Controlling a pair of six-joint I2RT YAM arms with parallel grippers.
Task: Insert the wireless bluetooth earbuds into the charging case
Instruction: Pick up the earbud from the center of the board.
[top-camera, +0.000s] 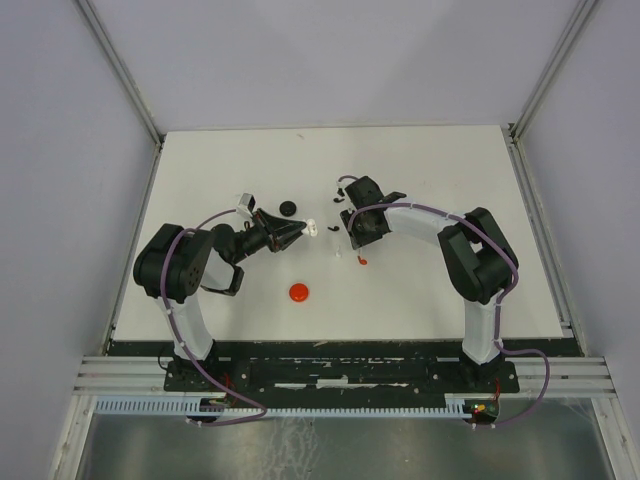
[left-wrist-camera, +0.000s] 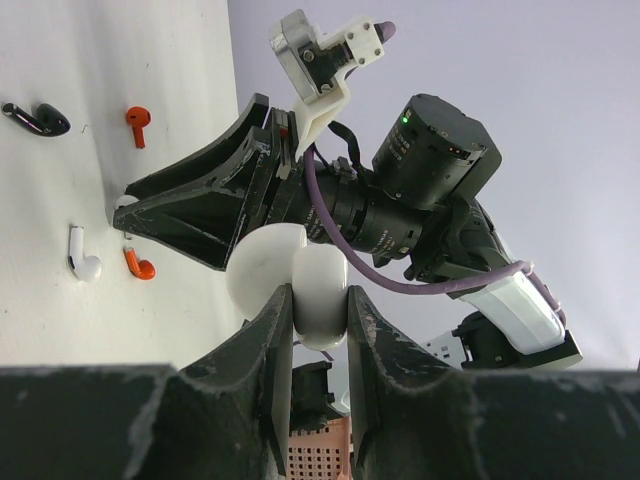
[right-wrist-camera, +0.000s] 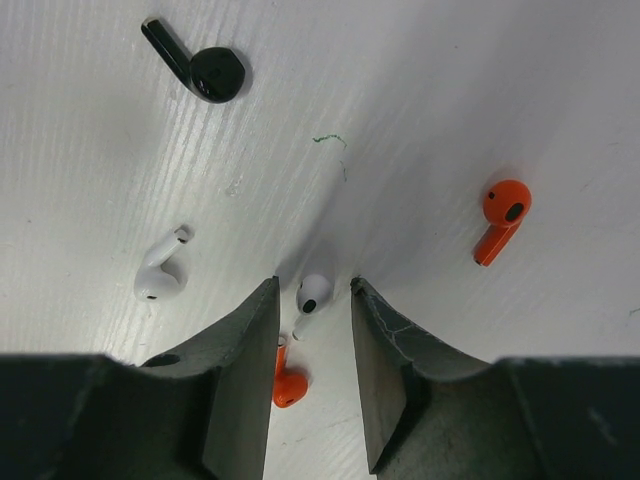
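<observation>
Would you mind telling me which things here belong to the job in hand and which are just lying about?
Job in hand: white charging case gripped by left hand; white earbud inside open right hand; other white earbud.
Lying about for now: black earbud, orange earbud, second orange earbud, red case, black case.

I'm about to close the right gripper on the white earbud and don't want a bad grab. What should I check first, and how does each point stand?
1. Is the right gripper open: ok, jaws apart.
2. Is the white earbud between its fingers: ok, it lies on the table and touches neither.
3. Is the gap free of other buds: ok, a red earbud lies just beyond the fingers, not in it.
4. Is the white case secured by the left gripper: ok, clamped between the fingers.
5. Is the case open with its sockets reachable: cannot tell.
</observation>
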